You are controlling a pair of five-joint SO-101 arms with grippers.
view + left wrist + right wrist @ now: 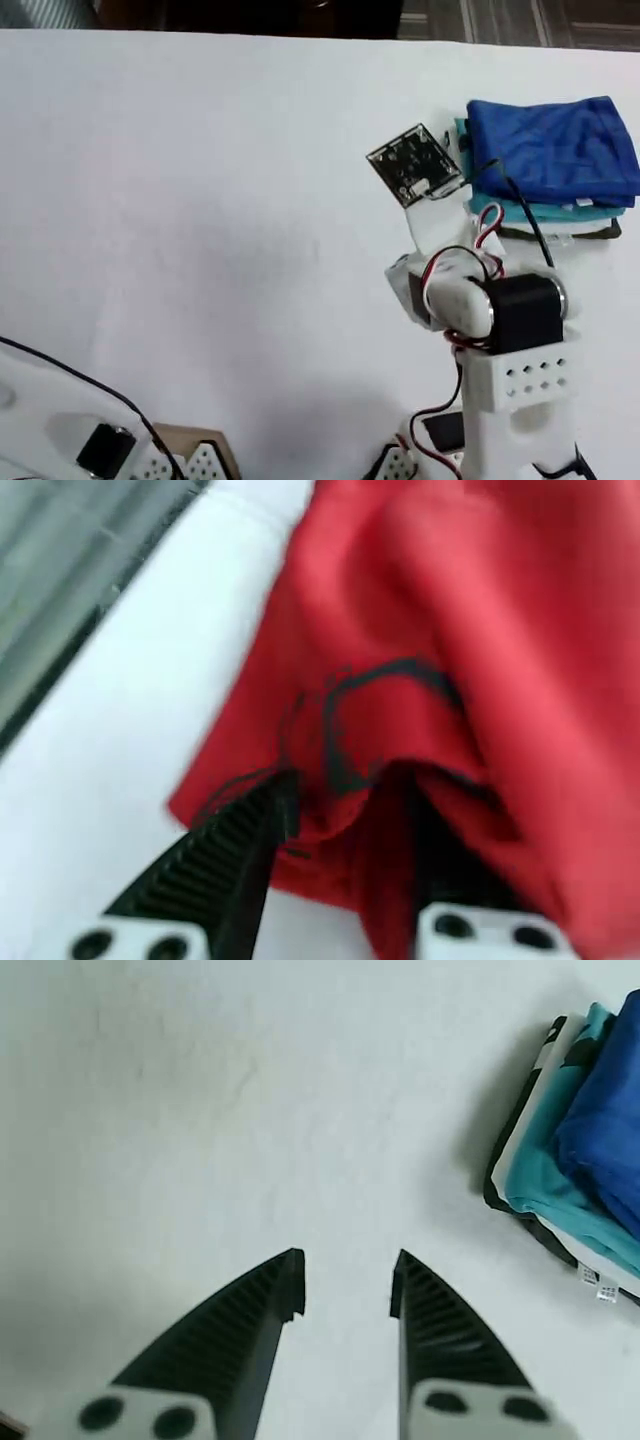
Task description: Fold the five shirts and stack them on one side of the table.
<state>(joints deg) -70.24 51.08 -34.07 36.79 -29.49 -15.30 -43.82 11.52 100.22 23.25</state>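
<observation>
A red shirt (440,640) lies bunched on the white table near its edge. My left gripper (345,815) is open around a fold at the shirt's near edge, and cloth drapes over one finger. A stack of folded shirts sits at the table's right side, a blue shirt (550,145) on top and a teal one (530,212) under it, with white and dark layers below. My right gripper (345,1280) hangs open over bare table to the left of the stack (560,1180), holding nothing. The right arm (470,290) stands just in front of the stack.
The white table (200,200) spreads wide to the left of the stack. Part of the left arm (100,445) and a brown block (190,440) show at the near left edge. A grey floor strip (70,570) runs past the table's edge.
</observation>
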